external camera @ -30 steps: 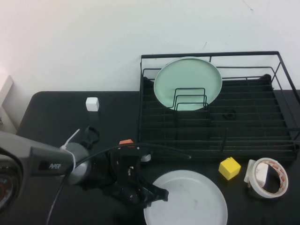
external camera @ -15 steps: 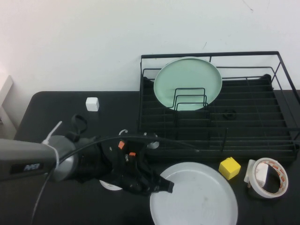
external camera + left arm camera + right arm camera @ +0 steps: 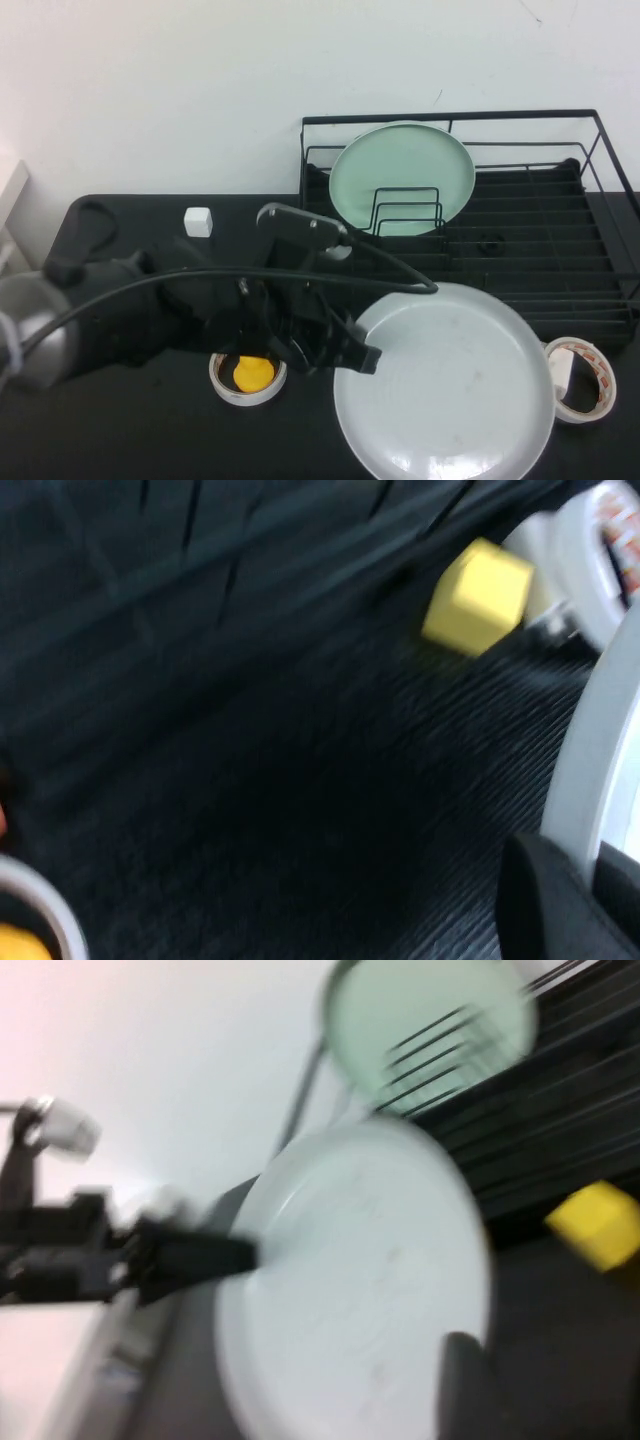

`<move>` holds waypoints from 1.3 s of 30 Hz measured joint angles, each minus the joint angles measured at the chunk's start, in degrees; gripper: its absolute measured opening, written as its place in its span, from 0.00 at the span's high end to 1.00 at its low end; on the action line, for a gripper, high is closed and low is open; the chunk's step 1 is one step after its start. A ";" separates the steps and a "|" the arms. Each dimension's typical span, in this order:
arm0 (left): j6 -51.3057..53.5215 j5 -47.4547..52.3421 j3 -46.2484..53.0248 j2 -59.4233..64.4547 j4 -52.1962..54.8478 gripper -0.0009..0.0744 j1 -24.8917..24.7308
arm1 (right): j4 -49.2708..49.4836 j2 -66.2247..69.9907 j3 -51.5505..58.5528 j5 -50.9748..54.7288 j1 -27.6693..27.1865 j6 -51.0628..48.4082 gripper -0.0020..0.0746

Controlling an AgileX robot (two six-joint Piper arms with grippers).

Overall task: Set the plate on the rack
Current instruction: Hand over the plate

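Left gripper (image 3: 360,357), centre frame, pinches the plate (image 3: 445,385) at its left rim, face tilted up, lower right. Right gripper (image 3: 470,1380): jaws opening.

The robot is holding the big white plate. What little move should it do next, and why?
Probably pass the plate to the right claw. The left claw is shut on the plate's rim, and the plate hangs tilted in front of the rack. The mint-green plate fills only the rack's back left. The right claw is outside the high view.
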 joint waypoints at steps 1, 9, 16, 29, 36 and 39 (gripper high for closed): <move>1.44 0.00 0.00 -1.06 -0.04 0.99 -0.14 | 2.27 0.00 0.00 0.84 0.00 -0.73 0.49; 6.24 0.54 0.00 -7.39 -0.81 0.99 -5.27 | 16.63 0.00 0.00 3.57 0.00 -11.37 0.36; 6.64 0.78 0.44 -11.54 -1.16 0.99 -11.70 | 18.27 0.00 0.00 4.61 0.00 -14.78 0.35; 5.88 3.77 0.44 -16.12 -3.42 0.98 -14.03 | 20.06 0.00 0.00 6.26 0.00 -22.58 0.72; 4.33 5.09 0.44 -16.26 -0.71 0.87 -14.03 | 22.97 0.00 0.14 6.69 0.00 -29.81 0.81; 4.01 5.50 0.44 -16.26 1.25 0.66 -14.07 | 19.80 0.00 -1.33 8.08 0.00 -30.44 0.81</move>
